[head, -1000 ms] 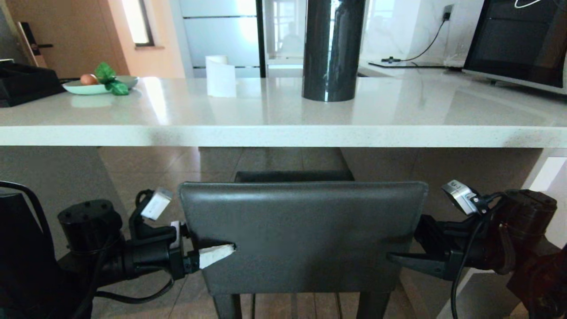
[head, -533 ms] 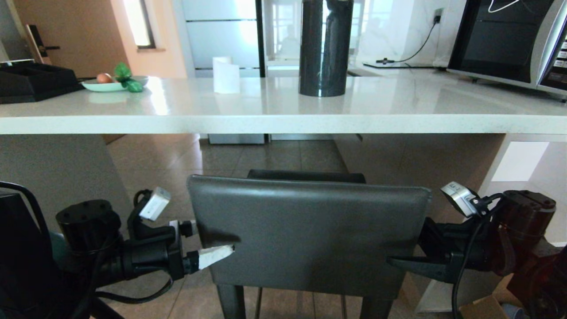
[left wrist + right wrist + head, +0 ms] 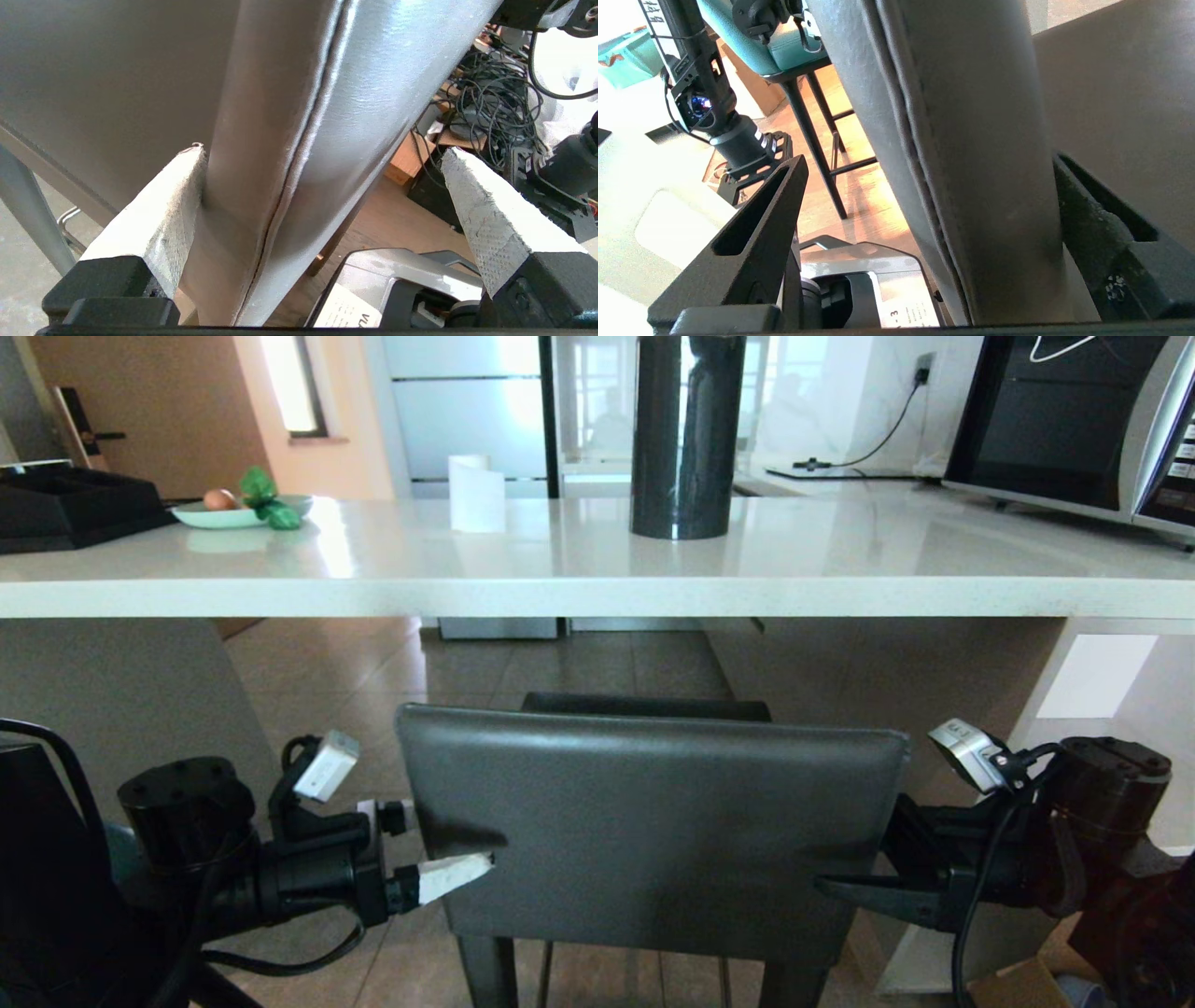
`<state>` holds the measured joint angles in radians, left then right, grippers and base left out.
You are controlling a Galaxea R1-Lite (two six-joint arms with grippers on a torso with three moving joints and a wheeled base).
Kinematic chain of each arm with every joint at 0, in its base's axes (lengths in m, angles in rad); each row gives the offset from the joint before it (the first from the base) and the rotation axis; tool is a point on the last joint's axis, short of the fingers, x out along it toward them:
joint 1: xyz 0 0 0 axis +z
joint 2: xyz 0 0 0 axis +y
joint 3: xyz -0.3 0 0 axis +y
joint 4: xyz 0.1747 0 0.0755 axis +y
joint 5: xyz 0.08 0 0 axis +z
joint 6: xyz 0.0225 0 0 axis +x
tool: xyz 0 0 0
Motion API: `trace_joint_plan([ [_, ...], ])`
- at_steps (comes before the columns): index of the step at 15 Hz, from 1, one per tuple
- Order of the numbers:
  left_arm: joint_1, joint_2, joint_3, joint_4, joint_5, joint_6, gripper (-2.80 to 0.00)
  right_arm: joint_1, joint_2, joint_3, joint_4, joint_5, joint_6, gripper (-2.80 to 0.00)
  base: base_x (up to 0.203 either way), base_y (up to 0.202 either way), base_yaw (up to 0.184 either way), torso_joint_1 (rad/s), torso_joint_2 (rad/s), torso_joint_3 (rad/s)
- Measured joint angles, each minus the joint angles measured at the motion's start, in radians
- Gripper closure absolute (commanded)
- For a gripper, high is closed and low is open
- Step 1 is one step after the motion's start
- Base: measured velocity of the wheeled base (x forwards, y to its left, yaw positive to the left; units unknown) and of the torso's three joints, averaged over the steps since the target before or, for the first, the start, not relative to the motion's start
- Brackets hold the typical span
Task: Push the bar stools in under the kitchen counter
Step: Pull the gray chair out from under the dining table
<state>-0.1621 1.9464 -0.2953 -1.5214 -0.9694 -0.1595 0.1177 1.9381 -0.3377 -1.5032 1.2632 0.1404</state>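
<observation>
Grippers come first, nearest to the camera: the left gripper and the right gripper each straddle one side edge of the backrest of the dark grey stool, and both have their jaws wide. In the left wrist view the left gripper has one white finger pad lying against the front face of the backrest while the other pad stands well apart in the air behind it. In the right wrist view the right gripper shows the same picture, with one black finger at the padding and the other far from it, so nothing is clamped. Since a second ago the whole head view has shifted: the kitchen counter sits higher and looks farther, and the stool seems a little smaller, while both arms keep the same pose beside the backrest. In the last half second almost nothing changed. I judge that the robot has backed away a little after pushing and has now stopped. The dark grey stool stands at the counter's near edge with its seat reaching below the slab, so this stool is probably nearly done. The teal stool shows only in the right wrist view, off to one side, and I cannot tell whether it is pushed in. On the counter beyond stand a white paper roll, a black cylinder and a plate with food.
</observation>
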Motion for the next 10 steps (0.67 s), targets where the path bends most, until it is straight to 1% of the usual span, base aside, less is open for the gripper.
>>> trace_joint_plan([
  [3, 0.000, -0.002, 0.006, -0.001, 0.003, 0.010, -2.80, -0.002, 0.000, -0.001, -0.001, -0.008, -0.001, -2.80, -0.165, 0.000, -0.001, 0.006, 0.00, 0.002],
  [10, -0.002, -0.007, 0.006, 0.001, -0.001, 0.009, -2.80, 0.000, -0.001, 0.001, 0.000, -0.001, 0.000, -2.80, -0.192, 0.000, -0.003, 0.003, 0.00, 0.002],
])
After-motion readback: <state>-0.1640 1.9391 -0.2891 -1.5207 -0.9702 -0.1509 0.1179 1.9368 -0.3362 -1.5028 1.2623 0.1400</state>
